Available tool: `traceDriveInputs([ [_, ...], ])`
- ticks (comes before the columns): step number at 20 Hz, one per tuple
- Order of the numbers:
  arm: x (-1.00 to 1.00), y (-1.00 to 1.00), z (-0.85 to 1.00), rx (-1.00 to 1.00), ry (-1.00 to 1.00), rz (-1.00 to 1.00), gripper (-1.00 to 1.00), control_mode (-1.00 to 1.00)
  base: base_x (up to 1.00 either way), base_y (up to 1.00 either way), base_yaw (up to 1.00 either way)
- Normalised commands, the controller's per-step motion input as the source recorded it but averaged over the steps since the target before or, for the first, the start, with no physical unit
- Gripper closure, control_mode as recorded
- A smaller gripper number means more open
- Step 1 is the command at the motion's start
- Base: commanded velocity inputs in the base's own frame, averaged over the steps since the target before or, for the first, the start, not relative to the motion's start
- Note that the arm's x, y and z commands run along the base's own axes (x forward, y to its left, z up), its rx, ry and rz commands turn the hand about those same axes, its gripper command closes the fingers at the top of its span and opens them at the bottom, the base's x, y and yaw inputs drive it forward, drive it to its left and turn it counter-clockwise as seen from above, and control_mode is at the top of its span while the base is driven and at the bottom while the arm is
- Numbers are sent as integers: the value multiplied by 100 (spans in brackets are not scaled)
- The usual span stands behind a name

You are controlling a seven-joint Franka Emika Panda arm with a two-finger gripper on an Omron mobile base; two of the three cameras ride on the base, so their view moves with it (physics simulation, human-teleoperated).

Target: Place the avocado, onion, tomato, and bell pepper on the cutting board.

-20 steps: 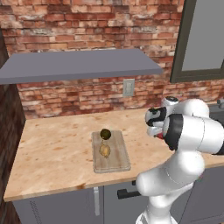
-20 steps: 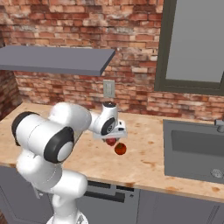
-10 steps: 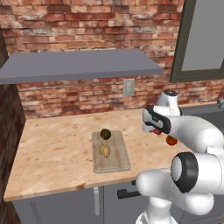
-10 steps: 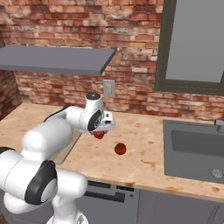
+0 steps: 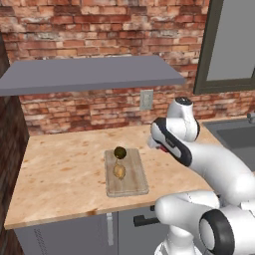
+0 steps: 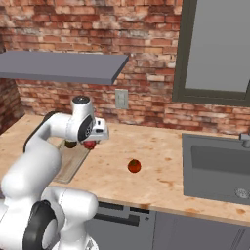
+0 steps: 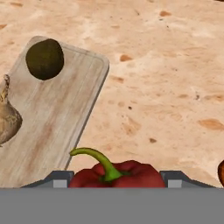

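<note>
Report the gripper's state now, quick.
Gripper: closed on the bell pepper, carried above the counter beside the cutting board.

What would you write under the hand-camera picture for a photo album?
The gripper carries a red bell pepper toward the cutting board, where the avocado and onion lie.

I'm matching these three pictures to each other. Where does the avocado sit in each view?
Left base view: the avocado lies at the far end of the cutting board.
Right base view: a dark sliver beside the gripper.
Hand view: upper left.
Shared landmark: the cutting board.
</note>
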Motion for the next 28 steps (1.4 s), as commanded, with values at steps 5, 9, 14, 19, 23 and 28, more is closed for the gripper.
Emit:
traceDriveInputs([
  [5, -16, 42, 31, 13, 0, 0, 100, -100, 0, 0, 0],
  [9, 0, 29, 0, 7, 0, 0, 100, -100, 0, 0, 0],
  [14, 0, 38, -22, 0, 0, 0, 100, -100, 0, 0, 0],
  [19, 0, 22, -27, 0, 0, 0, 100, -100, 0, 0, 0],
  [23, 0, 4, -18, 0, 1, 0, 100, -100, 0, 0, 0],
  [28, 1, 0, -3, 0, 4, 0, 100, -100, 0, 0, 0],
])
